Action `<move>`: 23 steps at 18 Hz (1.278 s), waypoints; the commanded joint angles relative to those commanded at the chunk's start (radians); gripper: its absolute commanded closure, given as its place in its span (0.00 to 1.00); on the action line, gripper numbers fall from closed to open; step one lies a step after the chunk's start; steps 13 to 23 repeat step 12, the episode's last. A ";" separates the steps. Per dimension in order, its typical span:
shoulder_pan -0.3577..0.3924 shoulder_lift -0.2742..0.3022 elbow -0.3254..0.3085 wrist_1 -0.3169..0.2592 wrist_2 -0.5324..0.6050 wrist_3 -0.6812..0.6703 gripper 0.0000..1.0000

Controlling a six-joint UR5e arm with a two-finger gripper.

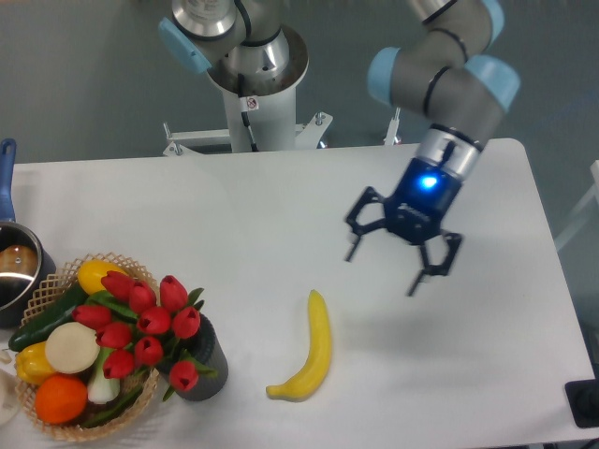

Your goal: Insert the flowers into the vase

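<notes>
The flowers (142, 321), a bunch of red tulips with green stems, stand in the dark grey vase (202, 368) at the front left of the table, their heads leaning left over the basket. Only the vase's right side shows; its opening is hidden by the tulips. My gripper (382, 272) is open and empty, hanging above the table well to the right of the vase, beyond the banana.
A yellow banana (310, 353) lies between the vase and the gripper. A wicker basket (54, 281) with vegetables and fruit stands at the left edge. A steel pot (17, 268) with a blue handle is at the far left. The arm's base (255, 84) is behind the table.
</notes>
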 joint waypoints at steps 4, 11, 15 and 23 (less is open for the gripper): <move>-0.009 -0.014 0.005 -0.002 0.340 0.002 0.00; -0.012 -0.011 -0.024 -0.035 0.481 0.002 0.00; -0.012 -0.009 -0.032 -0.038 0.512 0.002 0.00; -0.012 -0.009 -0.032 -0.038 0.512 0.002 0.00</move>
